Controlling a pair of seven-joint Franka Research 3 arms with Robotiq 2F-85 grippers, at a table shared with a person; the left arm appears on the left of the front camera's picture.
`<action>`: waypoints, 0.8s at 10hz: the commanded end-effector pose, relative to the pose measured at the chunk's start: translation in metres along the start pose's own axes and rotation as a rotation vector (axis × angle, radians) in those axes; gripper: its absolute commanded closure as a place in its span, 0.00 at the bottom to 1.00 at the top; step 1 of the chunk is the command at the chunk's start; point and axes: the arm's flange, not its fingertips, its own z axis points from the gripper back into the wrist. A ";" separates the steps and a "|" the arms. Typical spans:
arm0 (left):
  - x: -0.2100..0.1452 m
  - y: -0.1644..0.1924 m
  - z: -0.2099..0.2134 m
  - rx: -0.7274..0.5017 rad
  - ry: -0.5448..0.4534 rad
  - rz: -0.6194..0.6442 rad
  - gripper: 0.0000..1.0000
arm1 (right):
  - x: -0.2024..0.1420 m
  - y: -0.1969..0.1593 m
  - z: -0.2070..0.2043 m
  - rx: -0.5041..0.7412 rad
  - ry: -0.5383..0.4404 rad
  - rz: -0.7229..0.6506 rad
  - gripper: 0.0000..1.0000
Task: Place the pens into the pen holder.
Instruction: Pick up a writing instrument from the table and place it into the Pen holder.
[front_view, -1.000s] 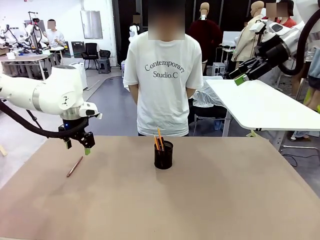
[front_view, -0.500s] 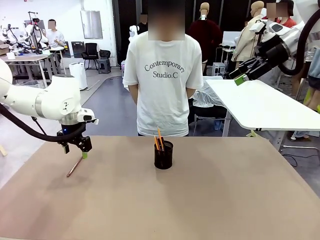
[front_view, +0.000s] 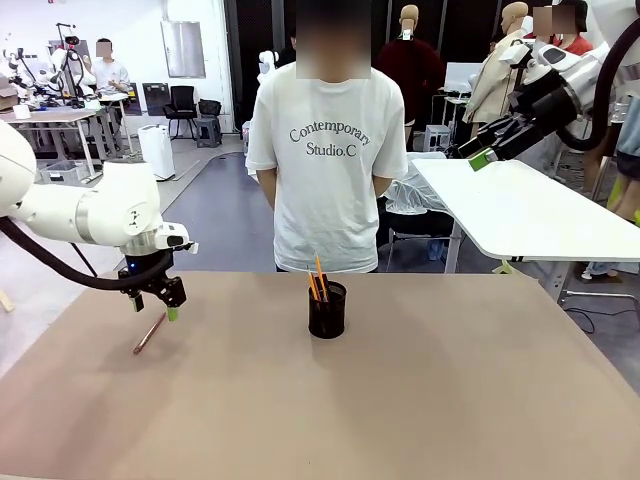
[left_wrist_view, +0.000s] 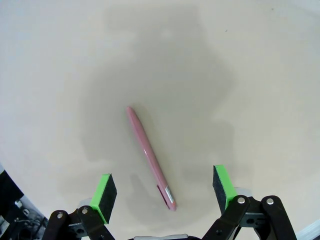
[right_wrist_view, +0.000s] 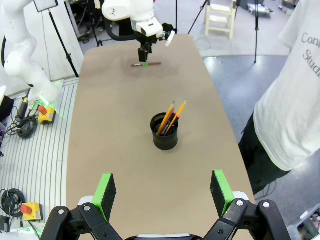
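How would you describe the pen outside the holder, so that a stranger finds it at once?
On the brown table, look to its left part, just below the left tool. The pink pen lies flat there alone; the other pens stand in the black holder.

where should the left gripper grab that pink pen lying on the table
Mid-barrel, coming straight down. The slim brownish-pink pen lies flat on the tan table with bare surface either side, so the left gripper can straddle it with open fingers and close across its narrow width.

Black mesh pen holder (front_view: 327, 310), orange pen (right_wrist_view: 179, 109), brownish-pink pen (left_wrist_view: 149, 156), tan table (front_view: 420, 400), black fingers (left_wrist_view: 106, 190) with green pads
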 end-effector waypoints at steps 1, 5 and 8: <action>0.005 0.007 -0.007 -0.018 -0.012 -0.020 0.00 | 0.001 0.000 0.001 0.002 0.001 0.003 0.00; 0.009 0.013 -0.023 -0.006 -0.039 -0.010 0.00 | 0.001 0.000 0.001 0.002 0.001 0.003 0.00; 0.009 0.014 -0.025 0.022 -0.055 0.018 0.44 | 0.001 0.000 0.001 0.002 0.001 0.003 0.00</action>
